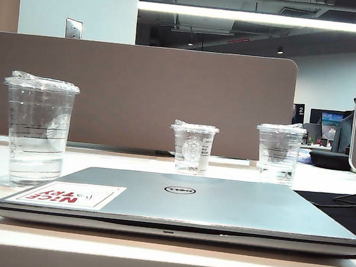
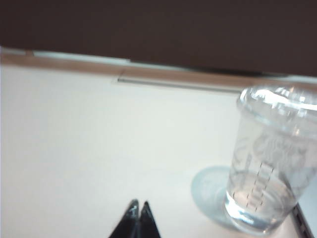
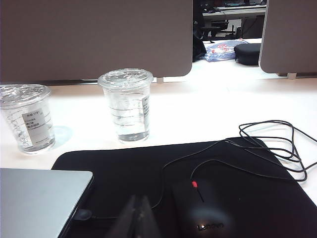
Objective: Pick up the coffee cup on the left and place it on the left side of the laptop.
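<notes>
Left hand [image 2: 139,210] shows in its wrist view as two dark fingertips pressed together, holding nothing, low over bare white tabletop [image 2: 89,144] with the tall clear plastic coffee cup [image 2: 270,163] near but apart from it. In the exterior view that ringed cup [image 1: 36,133] stands upright on the tabletop, just beside the far left corner of the slim silver-grey Dell laptop [image 1: 183,204], which lies closed. Right hand [image 3: 138,215] is likewise closed and empty, over a black mouse mat [image 3: 198,173] beside a black mouse [image 3: 205,213]. Everything looks done: reaching, grasping, lifting and setting down are all finished.
</notes>
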